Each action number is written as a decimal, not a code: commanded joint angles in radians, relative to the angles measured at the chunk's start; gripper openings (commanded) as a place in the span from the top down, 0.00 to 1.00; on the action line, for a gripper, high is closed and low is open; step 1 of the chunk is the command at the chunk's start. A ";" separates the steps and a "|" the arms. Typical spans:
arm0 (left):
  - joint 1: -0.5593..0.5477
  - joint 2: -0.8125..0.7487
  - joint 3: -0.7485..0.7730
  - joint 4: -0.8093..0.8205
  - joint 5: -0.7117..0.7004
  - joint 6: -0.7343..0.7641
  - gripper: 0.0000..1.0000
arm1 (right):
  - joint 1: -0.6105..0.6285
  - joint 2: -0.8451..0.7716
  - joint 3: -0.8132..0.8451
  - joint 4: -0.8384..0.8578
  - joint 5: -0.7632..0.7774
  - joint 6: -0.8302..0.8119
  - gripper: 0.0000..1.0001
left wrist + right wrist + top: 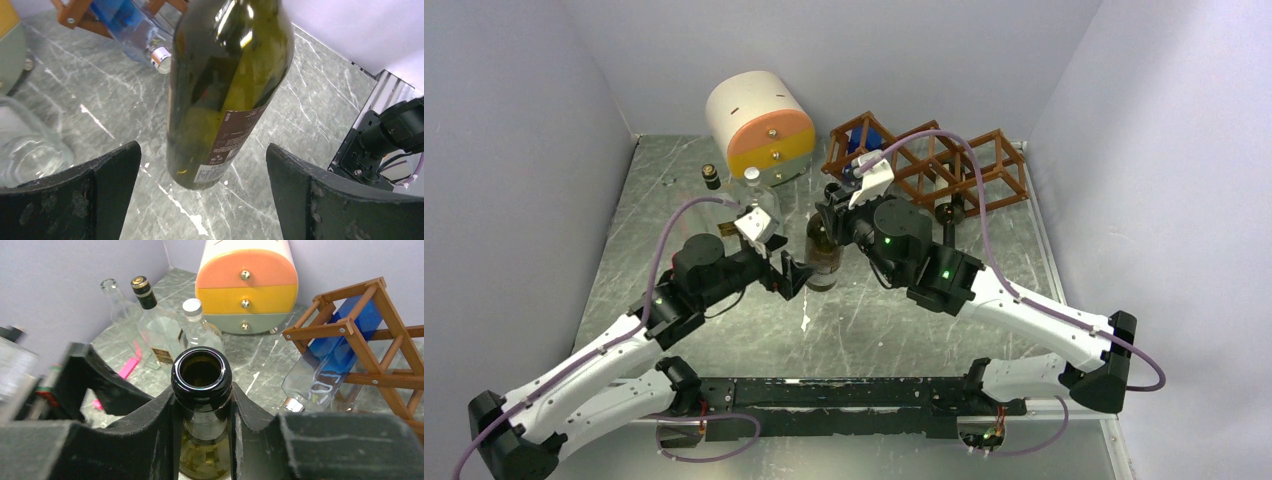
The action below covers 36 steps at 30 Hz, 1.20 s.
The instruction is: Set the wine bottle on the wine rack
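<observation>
The wine bottle [822, 262] is dark olive glass with a brown label, open-mouthed and slightly tilted at mid-table. My right gripper [202, 407] is shut on its neck just under the lip [201, 372]. My left gripper [202, 149] is open, with one finger on each side of the bottle's lower body [225, 90] and touching nothing. The wine rack [939, 165], a reddish-brown lattice, stands behind at the back right. A blue bottle [861, 140] lies in its leftmost cell. Both also show in the right wrist view: rack [350, 335], blue bottle [340, 345].
A round cream-and-orange drawer unit [761, 125] stands at the back. In front of it are clear bottles [155, 330] and a small dark-capped one [712, 177]. A pink strip [127, 367] lies on the marble table [904, 330]. A clear bottle [25, 150] is left of my left finger.
</observation>
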 commanded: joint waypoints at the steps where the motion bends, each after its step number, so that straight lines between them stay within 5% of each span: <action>1: -0.005 0.052 -0.057 0.228 0.106 0.042 0.00 | -0.011 -0.047 0.082 0.055 -0.021 0.027 1.00; 21: -0.004 0.359 -0.190 0.855 0.374 0.189 0.00 | -0.062 -0.157 0.059 0.017 -0.206 0.015 1.00; 24: -0.004 0.371 -0.207 0.909 0.450 0.203 0.07 | -0.063 -0.178 0.043 0.009 -0.213 0.007 1.00; 30: -0.004 0.394 -0.205 0.966 0.524 0.214 0.36 | -0.064 -0.204 0.046 -0.003 -0.274 0.000 1.00; 32: -0.005 0.402 -0.199 0.979 0.513 0.217 0.53 | -0.064 -0.202 0.062 -0.031 -0.292 0.010 1.00; 34: -0.005 0.408 -0.183 0.970 0.515 0.239 0.81 | -0.064 -0.203 0.069 -0.068 -0.312 0.024 0.99; 36: -0.005 0.406 -0.169 0.954 0.499 0.273 0.93 | -0.065 -0.212 0.069 -0.105 -0.318 0.052 0.78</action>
